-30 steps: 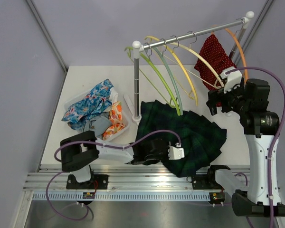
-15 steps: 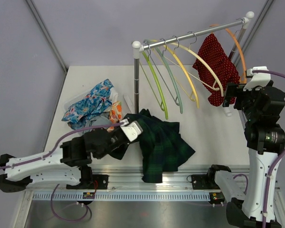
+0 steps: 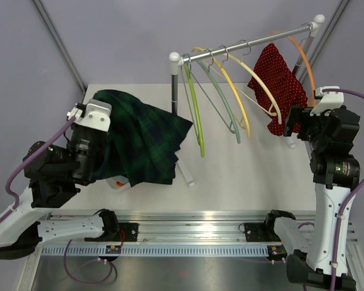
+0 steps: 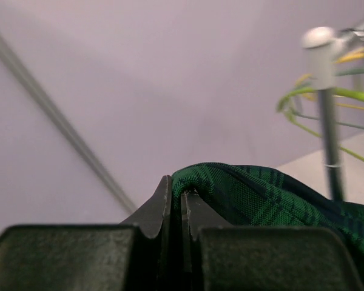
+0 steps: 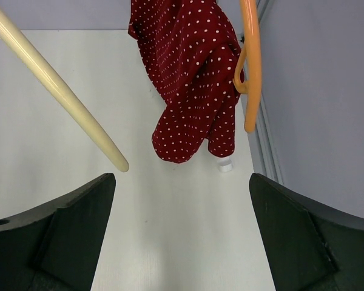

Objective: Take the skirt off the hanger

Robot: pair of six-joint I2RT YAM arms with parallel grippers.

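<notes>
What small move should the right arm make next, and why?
Probably ease the open right gripper forward to the red dotted skirt. It hangs on the orange hanger, straight ahead of the wide jaws, and nothing grips it yet.

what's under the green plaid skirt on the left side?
Only a white edge with a speck of orange peeks out below the hem. The skirt, pinched in the left gripper, covers everything else beneath it.

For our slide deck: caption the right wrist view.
Open right end effector faces a red polka-dot garment hanging beside an orange hanger.
</notes>
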